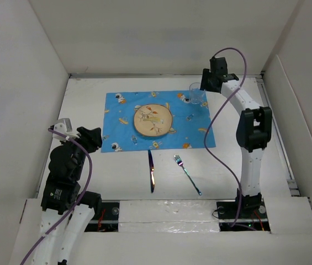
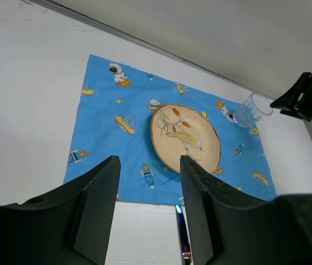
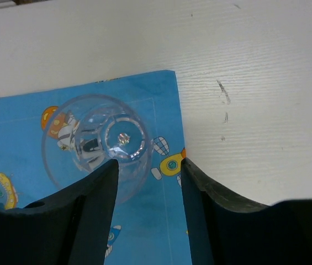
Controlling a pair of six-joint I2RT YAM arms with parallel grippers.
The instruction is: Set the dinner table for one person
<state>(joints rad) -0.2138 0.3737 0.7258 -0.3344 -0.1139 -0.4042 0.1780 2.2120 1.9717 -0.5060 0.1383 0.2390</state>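
Left arm: folded back at the near left of the dinner table (image 1: 87, 95), elbow high, wrist aimed toward the far right.
Left gripper (image 1: 95, 139): hangs just off the near left corner of the placemat (image 1: 117, 118), jaws parted about halfway, nothing between them.
Right arm: stretched up and out along the right side, forearm bent left over the placemat's far right corner, with a purple cable (image 1: 222, 128) looping beside it.
Right gripper (image 3: 149, 165): pointing down at the glass (image 3: 94, 144), fingers apart and not clamped. The glass sits ahead of the tips and partly behind the left finger; contact there is possible, but the view does not settle it.
Dinner table: broad white top filling the space between the white walls (image 1: 23, 66) and carrying everything else.
Placemat: blue, cartoon-printed, flat at the far centre.
Plate (image 1: 152, 120): round, bird-patterned, in the middle of the placemat.
Glass: clear, upright, on the placemat's far right corner.
Knife (image 1: 151, 172): on bare table just near of the placemat, lying near to far.
Fork (image 1: 186, 173): right of the knife and apart from it, slanted, tines toward the placemat.
In the way: nothing lies between the left gripper and the placemat.
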